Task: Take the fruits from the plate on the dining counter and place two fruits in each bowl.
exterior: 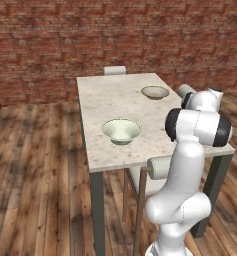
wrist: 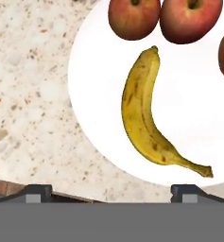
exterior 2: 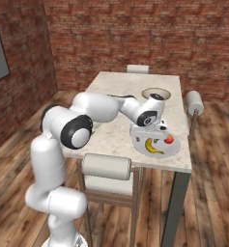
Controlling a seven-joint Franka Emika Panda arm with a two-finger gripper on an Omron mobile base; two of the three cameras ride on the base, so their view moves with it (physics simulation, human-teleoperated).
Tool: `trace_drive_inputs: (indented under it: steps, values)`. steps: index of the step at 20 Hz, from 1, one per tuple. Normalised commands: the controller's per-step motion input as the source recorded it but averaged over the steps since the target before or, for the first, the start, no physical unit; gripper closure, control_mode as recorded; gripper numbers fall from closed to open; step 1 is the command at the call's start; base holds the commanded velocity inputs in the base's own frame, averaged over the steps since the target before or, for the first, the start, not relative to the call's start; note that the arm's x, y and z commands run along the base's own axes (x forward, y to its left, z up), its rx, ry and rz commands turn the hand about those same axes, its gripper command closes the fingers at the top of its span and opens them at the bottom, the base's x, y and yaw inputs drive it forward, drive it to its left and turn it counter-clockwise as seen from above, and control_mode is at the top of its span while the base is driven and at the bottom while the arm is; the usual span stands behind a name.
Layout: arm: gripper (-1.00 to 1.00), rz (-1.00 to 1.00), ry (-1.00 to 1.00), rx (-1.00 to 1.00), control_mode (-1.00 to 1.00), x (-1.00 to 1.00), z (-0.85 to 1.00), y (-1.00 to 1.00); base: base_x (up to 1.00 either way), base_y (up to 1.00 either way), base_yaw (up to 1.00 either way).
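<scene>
Speckled yellow banana (wrist: 144, 118) curved on white plate (wrist: 94, 71), three red apples (wrist: 133, 18) beside it, gripper (wrist: 111, 191) wide open, holding nothing

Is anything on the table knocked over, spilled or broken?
Nothing stands out. The yellow banana and the red apples lie on the flat white plate, and the pale green-white bowl and the tan-brown bowl stand upright on the beige speckled counter. Nothing looks spilled or cracked.

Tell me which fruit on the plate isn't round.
The banana: long, curved and yellow with brown spots, lying in the middle of the plate. The other fruits along the plate's edge are round red apples.
</scene>
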Motion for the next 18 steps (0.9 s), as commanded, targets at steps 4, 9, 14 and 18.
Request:
trace_drive_inputs:
  steps: [4, 9, 14, 18]
  values:
    - [-1.0, 0.01, 0.0, 0.0, -1.0, 0.26, -0.29, -0.16, 0.0, 0.0, 0.0]
    - [-1.0, 0.03, 0.0, 0.0, -1.0, 0.08, -0.45, -0.01, 0.0, 0.0, 0.0]
    - [-1.0, 0.04, 0.0, 0.0, -1.0, 0.03, -0.25, 0.0, 0.0, 0.0, 0.0]
    - [-1.0, 0.04, -0.01, 0.0, -1.0, 0.06, -0.05, 0.0, 0.0, 0.0, 0.0]
